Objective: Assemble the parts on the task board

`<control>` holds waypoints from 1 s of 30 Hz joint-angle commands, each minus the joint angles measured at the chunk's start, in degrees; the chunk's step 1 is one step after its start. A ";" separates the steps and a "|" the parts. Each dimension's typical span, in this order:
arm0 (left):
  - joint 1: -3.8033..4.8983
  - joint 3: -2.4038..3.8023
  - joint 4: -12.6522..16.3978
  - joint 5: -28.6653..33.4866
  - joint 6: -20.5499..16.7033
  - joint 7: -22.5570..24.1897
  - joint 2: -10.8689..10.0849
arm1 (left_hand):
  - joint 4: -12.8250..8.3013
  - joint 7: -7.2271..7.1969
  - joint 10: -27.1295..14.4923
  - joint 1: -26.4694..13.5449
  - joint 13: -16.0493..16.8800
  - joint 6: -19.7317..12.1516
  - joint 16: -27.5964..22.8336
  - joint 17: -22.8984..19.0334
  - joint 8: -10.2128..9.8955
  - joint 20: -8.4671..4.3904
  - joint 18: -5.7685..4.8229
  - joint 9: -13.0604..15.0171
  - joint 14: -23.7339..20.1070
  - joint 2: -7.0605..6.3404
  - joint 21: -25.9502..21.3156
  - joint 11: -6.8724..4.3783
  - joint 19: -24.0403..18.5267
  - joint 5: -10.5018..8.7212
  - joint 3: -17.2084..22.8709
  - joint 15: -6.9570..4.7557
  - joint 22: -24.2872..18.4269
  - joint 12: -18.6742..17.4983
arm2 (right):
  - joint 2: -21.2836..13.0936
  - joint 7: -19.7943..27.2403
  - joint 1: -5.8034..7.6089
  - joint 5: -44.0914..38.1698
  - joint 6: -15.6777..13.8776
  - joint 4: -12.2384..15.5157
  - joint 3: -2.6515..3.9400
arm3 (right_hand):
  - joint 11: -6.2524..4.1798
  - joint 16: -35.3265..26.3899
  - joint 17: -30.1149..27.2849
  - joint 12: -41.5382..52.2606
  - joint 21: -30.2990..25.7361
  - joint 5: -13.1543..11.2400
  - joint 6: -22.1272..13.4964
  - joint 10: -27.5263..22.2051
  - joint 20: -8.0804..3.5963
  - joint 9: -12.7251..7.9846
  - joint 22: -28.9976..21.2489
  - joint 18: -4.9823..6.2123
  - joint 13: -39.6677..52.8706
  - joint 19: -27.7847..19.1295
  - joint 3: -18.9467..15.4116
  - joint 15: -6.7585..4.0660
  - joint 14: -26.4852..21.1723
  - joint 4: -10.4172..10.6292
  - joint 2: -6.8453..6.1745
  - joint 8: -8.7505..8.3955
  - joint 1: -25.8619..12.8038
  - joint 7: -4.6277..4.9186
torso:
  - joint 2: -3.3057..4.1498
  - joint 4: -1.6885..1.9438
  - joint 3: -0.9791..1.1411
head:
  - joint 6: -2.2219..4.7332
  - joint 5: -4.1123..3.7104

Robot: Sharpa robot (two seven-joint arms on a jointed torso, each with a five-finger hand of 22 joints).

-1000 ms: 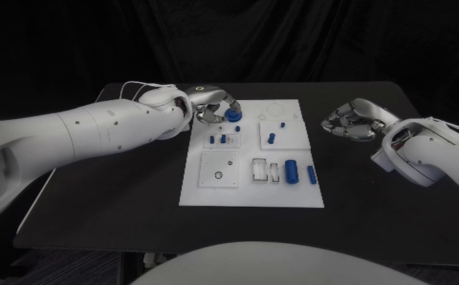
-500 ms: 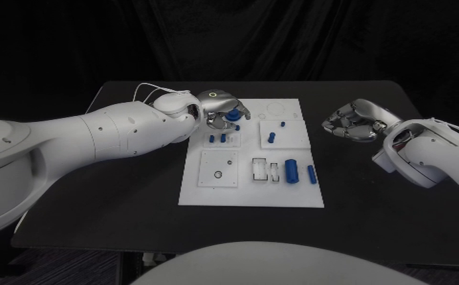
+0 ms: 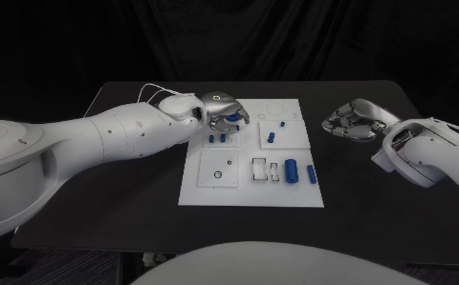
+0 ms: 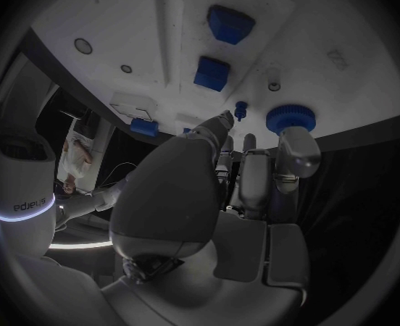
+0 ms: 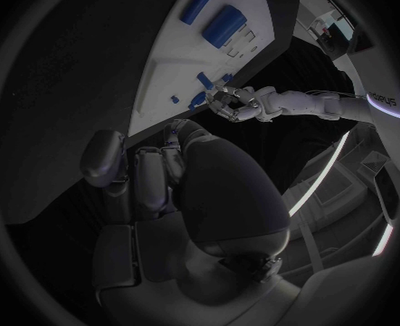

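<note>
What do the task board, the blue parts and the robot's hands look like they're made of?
The task board looks like matte white plastic, flat with little glare. The blue parts, such as the round ridged cap, look like moulded plastic, evenly coloured and dull. The left hand and right hand look like brushed metal or metallic-coated plastic, silver with soft highlights.

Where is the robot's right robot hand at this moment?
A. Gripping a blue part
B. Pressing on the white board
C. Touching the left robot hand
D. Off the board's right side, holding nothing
D: the right robot hand sits beyond the task board on its right side, fingers curled on nothing, while the left robot hand works over the board's far end.
</note>
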 commanded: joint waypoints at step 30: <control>-2.17 0.07 -3.78 -1.98 2.19 -1.33 2.59 | 0.33 2.76 6.97 -1.10 -1.21 7.40 0.92 0.55 1.48 -0.84 -0.13 -1.11 1.30 0.85 1.05 -1.09 2.29 1.03 1.13 -0.76 1.79 0.94 | 0.56 -0.44 -0.14 -0.28 0.40 -0.35 0.04 | 0.05 -0.26 -0.09 -0.35 -0.39 0.30 -0.14 -0.25 0.04 0.08 0.99 0.34 -0.08 -0.25 0.55 0.27 1.12 -0.12 0.11 -0.23 -0.54 -0.07 | 0.03 -0.10 -0.05 | 0.01 -0.17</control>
